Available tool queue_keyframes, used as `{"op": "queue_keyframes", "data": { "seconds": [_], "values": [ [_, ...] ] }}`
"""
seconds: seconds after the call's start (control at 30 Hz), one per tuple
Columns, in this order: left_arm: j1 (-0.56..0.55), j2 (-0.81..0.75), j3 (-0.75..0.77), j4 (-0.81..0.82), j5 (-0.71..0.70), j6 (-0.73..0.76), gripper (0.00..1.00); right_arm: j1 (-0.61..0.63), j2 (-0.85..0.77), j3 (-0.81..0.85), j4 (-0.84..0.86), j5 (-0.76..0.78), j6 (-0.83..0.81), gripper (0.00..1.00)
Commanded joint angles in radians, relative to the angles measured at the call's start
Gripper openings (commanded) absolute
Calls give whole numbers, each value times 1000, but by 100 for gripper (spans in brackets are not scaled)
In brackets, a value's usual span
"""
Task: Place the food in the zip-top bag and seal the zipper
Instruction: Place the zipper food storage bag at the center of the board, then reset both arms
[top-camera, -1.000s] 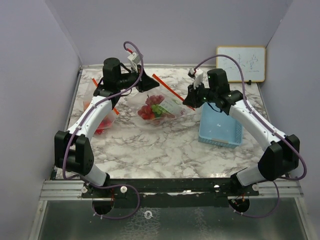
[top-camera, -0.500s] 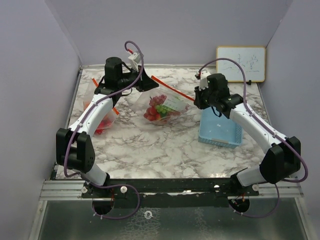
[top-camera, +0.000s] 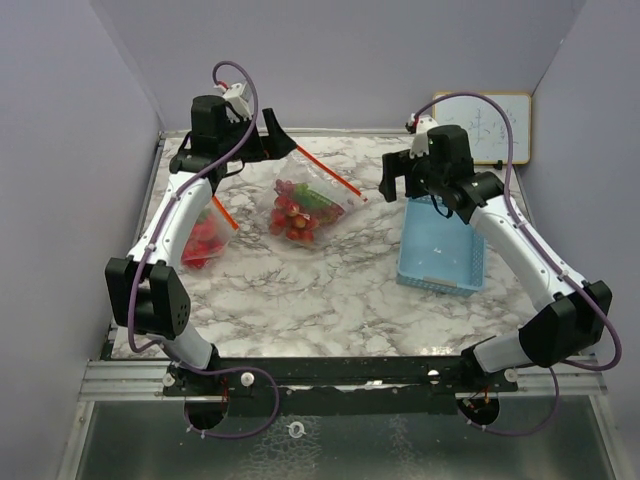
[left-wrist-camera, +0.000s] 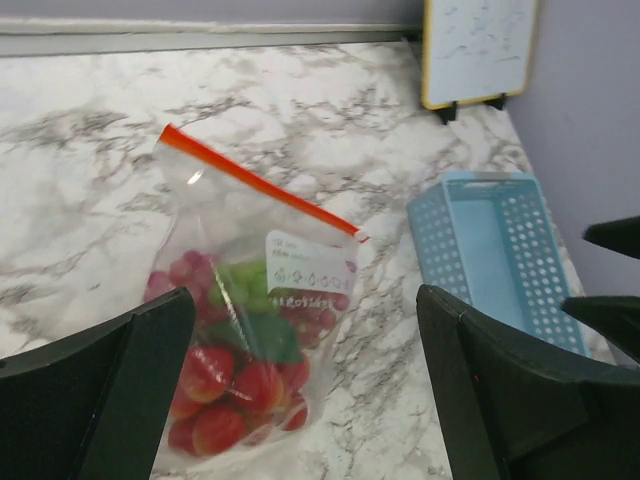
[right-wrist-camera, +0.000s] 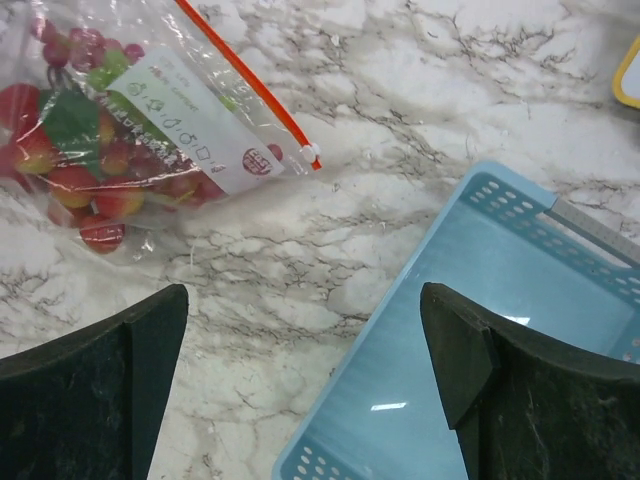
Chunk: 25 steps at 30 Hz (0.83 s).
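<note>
The clear zip-top bag (top-camera: 300, 205) lies flat on the marble table, its red zipper strip (top-camera: 330, 173) along the far right edge. The food (left-wrist-camera: 225, 385) sits inside it: red fruits, green and purple grapes, also seen in the right wrist view (right-wrist-camera: 85, 150). My left gripper (top-camera: 278, 140) hovers open above the bag's far left corner, holding nothing; the left wrist view (left-wrist-camera: 305, 300) looks down on the bag. My right gripper (top-camera: 393, 183) is open too, just right of the zipper's end (right-wrist-camera: 312, 152), over the basket's edge (right-wrist-camera: 305, 300).
A light-blue mesh basket (top-camera: 440, 245) stands right of the bag, under the right arm. A second clear bag with red items (top-camera: 205, 235) lies at the left edge beneath the left arm. A small whiteboard (top-camera: 490, 125) leans on the back right wall.
Both grippers have opened and let go of the bag's zipper ends. The bag has dropped onto the table and shifted left. Both arms have moved apart.
</note>
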Motion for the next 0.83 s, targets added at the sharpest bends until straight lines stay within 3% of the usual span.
{"op": "queue_keyframes", "data": {
  "seconds": [0.0, 0.23, 0.8],
  "values": [
    [-4, -48, 19, -137, -329, -24, 98, 0, -1, 54, -20, 11, 40, 100],
    [-3, -85, -35, -142, -478, -80, 99, 1, 21, 78, -24, 1, 56, 100],
    [-4, -66, -17, -156, -504, -84, 99, 1, 22, 103, -15, 47, 57, 100]
  ]
}}
